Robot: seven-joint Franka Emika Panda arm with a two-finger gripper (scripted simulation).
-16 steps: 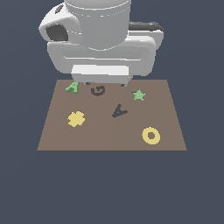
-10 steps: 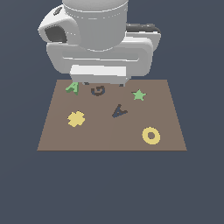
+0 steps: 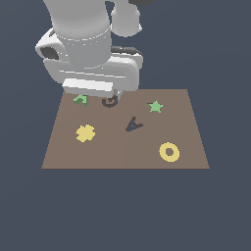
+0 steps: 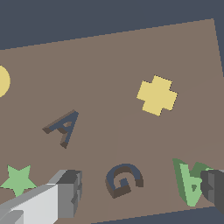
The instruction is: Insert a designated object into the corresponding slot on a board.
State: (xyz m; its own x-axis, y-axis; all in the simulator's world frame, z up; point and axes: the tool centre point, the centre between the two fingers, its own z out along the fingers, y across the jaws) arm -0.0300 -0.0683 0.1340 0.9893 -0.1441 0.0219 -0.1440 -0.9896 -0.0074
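Observation:
The green letter A (image 4: 189, 181) lies flat on the brown board (image 4: 109, 57) near its far edge, and it also shows under the arm's hand (image 3: 81, 100). My gripper (image 4: 140, 192) is open and holds nothing. One of its fingers (image 4: 65, 194) stands by the green star, and the other finger sits right at the letter's edge. The dark G-shaped recess (image 4: 124, 179) lies between the fingers. The dark A-shaped slot (image 4: 63, 127) is near the board's middle (image 3: 133, 124), apart from the gripper. The white hand (image 3: 93, 68) hides the fingers in the exterior view.
A green star (image 3: 155, 106) lies at the far part of the board towards the exterior view's right. A yellow cross (image 3: 85, 133) is at that view's left and a yellow ring (image 3: 169, 152) at the near right. The G recess (image 3: 111, 102) sits beside the green letter.
The arm's hand has shifted towards the exterior view's left, over the green letter and the G recess. The shapes on the board have not moved.

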